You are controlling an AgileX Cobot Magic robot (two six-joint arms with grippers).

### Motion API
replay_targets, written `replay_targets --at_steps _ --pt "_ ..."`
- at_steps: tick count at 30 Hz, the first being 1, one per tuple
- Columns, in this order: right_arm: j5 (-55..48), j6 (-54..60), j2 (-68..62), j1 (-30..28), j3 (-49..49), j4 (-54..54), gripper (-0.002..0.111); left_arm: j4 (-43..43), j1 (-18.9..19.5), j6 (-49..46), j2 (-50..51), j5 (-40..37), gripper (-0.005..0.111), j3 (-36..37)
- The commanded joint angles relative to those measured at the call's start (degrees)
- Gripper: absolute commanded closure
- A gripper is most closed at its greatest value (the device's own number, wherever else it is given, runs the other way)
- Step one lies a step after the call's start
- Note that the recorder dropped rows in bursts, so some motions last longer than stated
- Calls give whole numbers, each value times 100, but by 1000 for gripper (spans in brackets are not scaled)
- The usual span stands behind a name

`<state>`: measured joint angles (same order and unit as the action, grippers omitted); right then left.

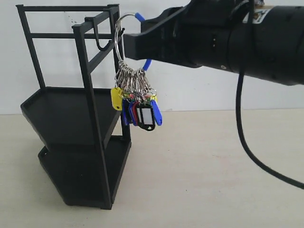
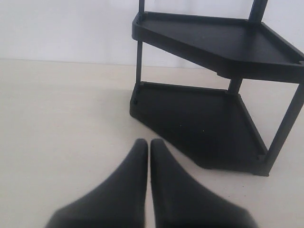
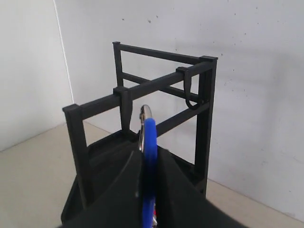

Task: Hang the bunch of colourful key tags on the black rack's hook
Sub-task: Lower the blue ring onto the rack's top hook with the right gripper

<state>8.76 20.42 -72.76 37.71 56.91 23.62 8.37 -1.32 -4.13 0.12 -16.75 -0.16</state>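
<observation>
Exterior view: right hand, on an arm level from the right, clamps the loop of the colourful key tag bunch. The bunch hangs beside the black rack, off the hook. Arm label unreadable. Open counter below.
Left wrist view: left hand pressed together, holding nothing, near the rack.
Right wrist view: loop pinched, the rack's top bars ahead.

key bunch aloft, near hook, rack upright

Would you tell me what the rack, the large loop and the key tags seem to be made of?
Black rack: probably painted metal, matte, thin straight bars. Loop: shiny silver metal, partly sleeved in blue, likely plastic. Key tags: glossy coloured plastic, on small metal rings.
</observation>
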Motion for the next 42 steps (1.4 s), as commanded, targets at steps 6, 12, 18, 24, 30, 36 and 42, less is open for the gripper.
replay_targets --at_steps 6,12,18,24,30,36,42 --pt "659 342 -180 13 46 -23 109 -28 10 -20 -12 19 102 16" --pt "740 418 -374 36 46 -23 109 -28 10 -20 -12 19 102 16" --pt "1106 610 -448 261 46 -23 109 -28 10 -20 -12 19 102 16" --pt "1161 788 -448 282 46 2 109 -28 10 -20 -12 19 102 16" --pt "1233 873 -448 282 46 11 109 -28 10 -20 -12 19 102 16" --pt "1285 907 -448 282 46 11 109 -28 10 -20 -12 19 102 16" --pt "1285 1036 -448 282 46 11 109 -28 10 -20 -12 19 102 16"
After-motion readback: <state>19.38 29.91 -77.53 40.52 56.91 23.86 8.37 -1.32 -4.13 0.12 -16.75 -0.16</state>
